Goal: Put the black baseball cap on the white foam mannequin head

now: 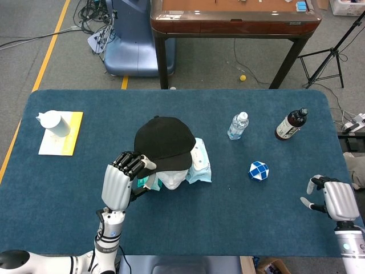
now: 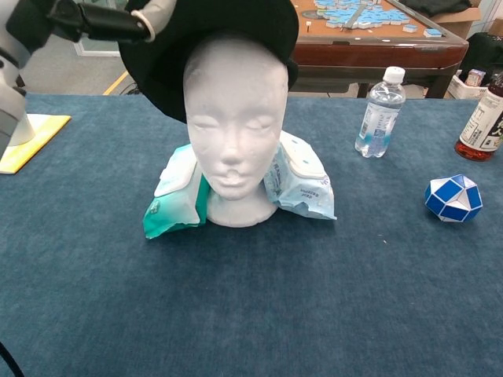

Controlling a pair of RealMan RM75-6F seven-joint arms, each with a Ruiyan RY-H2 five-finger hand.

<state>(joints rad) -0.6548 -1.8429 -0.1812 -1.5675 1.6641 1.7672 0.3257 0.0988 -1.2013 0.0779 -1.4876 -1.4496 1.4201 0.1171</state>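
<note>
The table [image 1: 68, 194] carries one head [image 2: 234, 133], white foam, upright between two wipe packs [image 2: 177, 192], and one black cap [image 1: 163, 143] is now held over its crown, leaving the forehead bare in the chest view, where it looks a little skewed toward the robot's left. By my reading the step in hand is the seating of the cap: it is still being lowered, not yet on. The left hand [image 1: 121, 180] is raised beside the head with its fingers [image 1: 130, 162] curled onto the cap's left edge, holding it. The next move likely calls for a small pull down and a straightening, then a release without dragging the cap off or tipping the head. The right hand [image 1: 332, 198] rests at the table's near right corner, fingers loosely apart, holding nothing. Also on the table: two bottles, one clear [image 1: 238, 125] and one dark [image 1: 291, 124], one white cup [image 1: 52, 121] on one yellow pad [image 1: 71, 137], and one blue-and-white puzzle ball [image 1: 258, 170].
</note>
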